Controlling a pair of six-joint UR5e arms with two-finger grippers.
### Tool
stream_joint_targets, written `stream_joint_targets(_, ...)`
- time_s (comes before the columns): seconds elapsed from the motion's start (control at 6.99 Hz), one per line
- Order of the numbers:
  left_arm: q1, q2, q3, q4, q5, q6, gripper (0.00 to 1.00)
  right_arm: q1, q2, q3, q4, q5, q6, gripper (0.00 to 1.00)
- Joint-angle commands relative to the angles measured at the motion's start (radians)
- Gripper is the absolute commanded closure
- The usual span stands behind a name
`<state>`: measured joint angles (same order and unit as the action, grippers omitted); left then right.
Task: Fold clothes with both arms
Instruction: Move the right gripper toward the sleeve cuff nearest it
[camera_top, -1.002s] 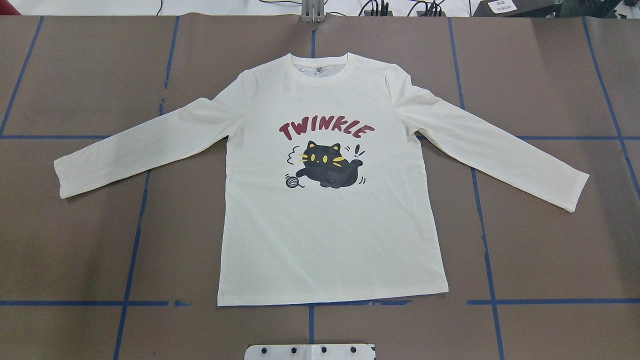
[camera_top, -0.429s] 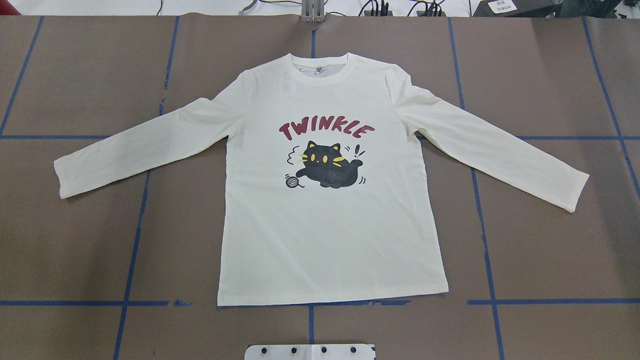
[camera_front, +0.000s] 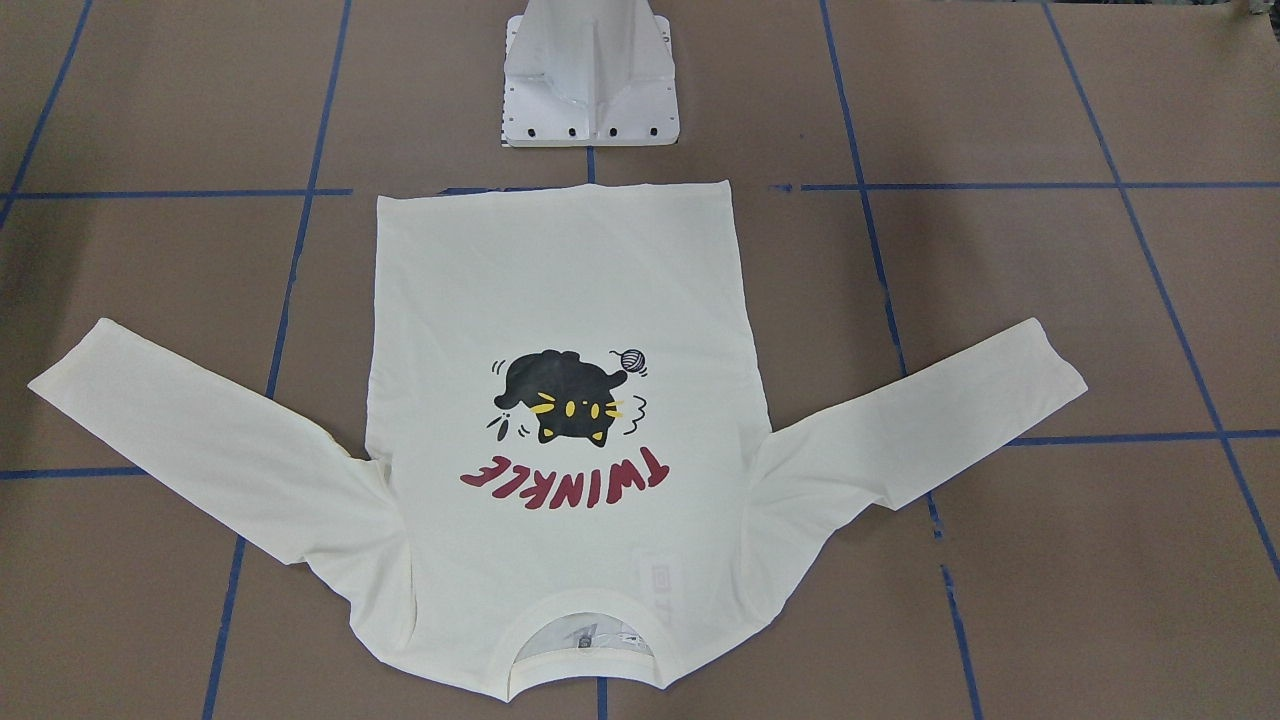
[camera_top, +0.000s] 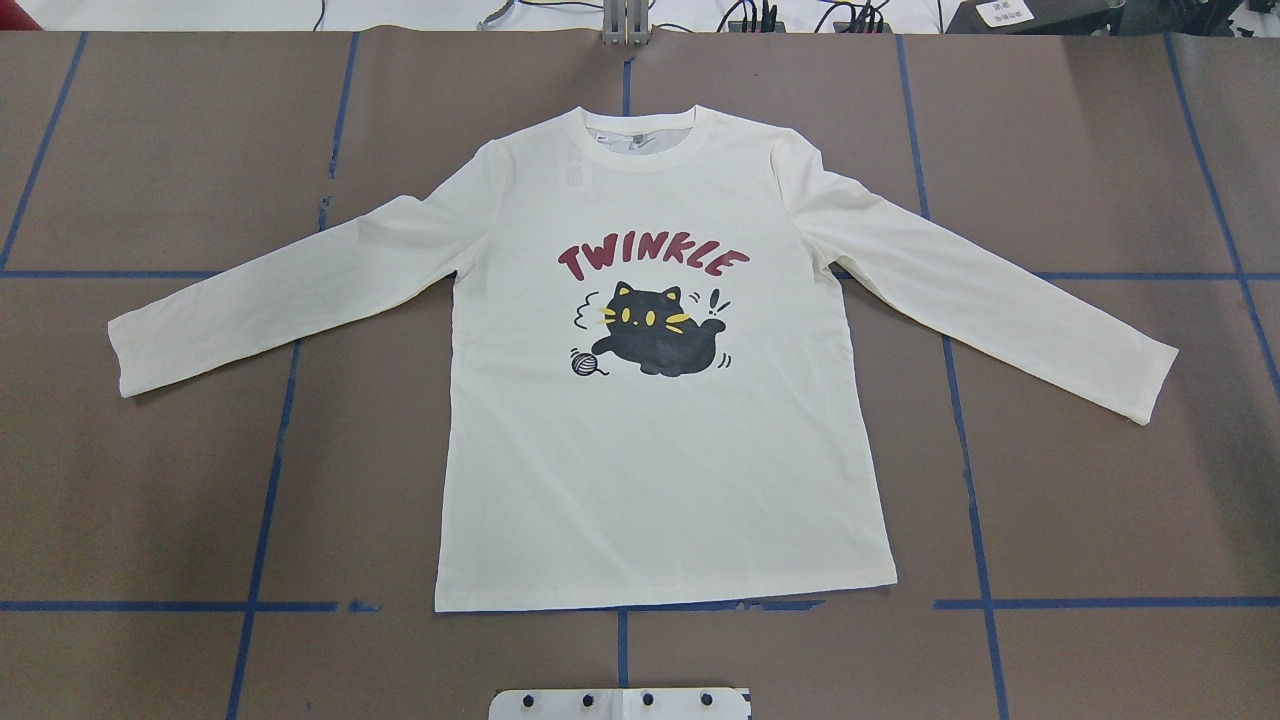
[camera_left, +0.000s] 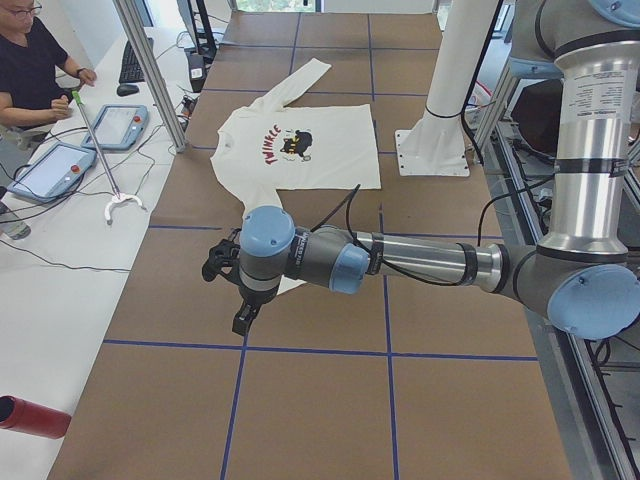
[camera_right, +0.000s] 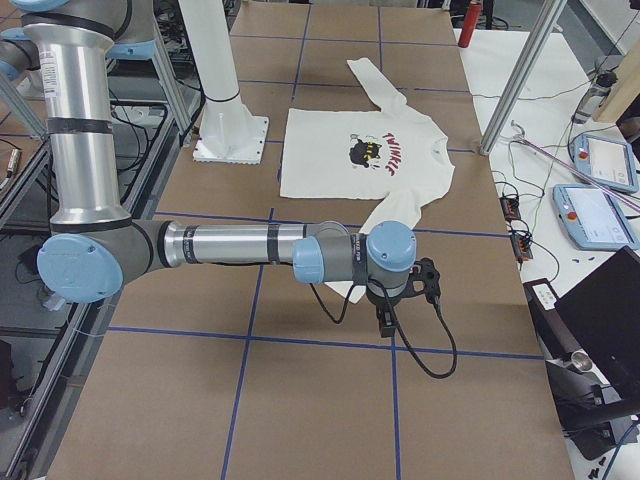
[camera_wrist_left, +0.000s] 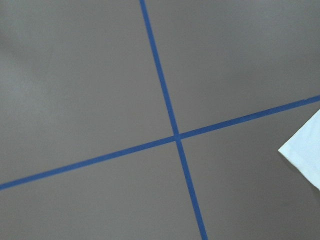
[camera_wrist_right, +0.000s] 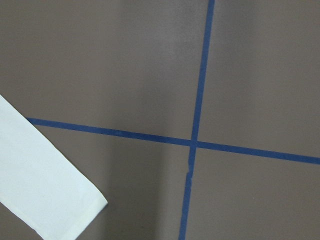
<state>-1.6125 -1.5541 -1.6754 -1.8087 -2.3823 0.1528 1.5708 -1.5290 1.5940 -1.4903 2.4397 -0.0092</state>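
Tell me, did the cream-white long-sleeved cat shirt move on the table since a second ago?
No. The cream-white cat shirt has not shifted: in the overhead view its bottom hem still lies along the same blue tape line.

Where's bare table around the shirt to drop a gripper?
Widest: brown table below the left sleeve and right sleeve, either side of the T-shirt body. Also the far corners above both sleeves. Tight: the strip between the hem and the white base plate.

Left arm (camera_left: 420, 262) outstretched level, right arm (camera_right: 230, 245) likewise, left end effector (camera_left: 224, 266), right end effector (camera_right: 380, 307) indistinct
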Motion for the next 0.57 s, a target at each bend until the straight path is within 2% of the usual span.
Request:
stream_joint_targets(0.0,0.048,-0.004,0.028,-0.061,-0.034,-0.08,0.0,-0.148,-0.061,0.033,0.237,-0.012,0.28,0.0)
stream_joint_targets(0.14,0.049,-0.015,0.04,-0.079,-0.038,-0.084,0.0,-0.276,-0.113,0.047,0.492,-0.084,0.571,0.0)
stream_joint_targets(0.29,0.051,-0.012,0.046,-0.081,-0.09,-0.085,0.0,-0.385,-0.147,0.046,0.619,-0.093,0.701,0.0)
stream_joint_targets(0.43,0.054,-0.012,0.054,-0.086,-0.09,-0.079,0.0,-0.463,-0.148,0.043,0.621,-0.12,0.715,0.0)
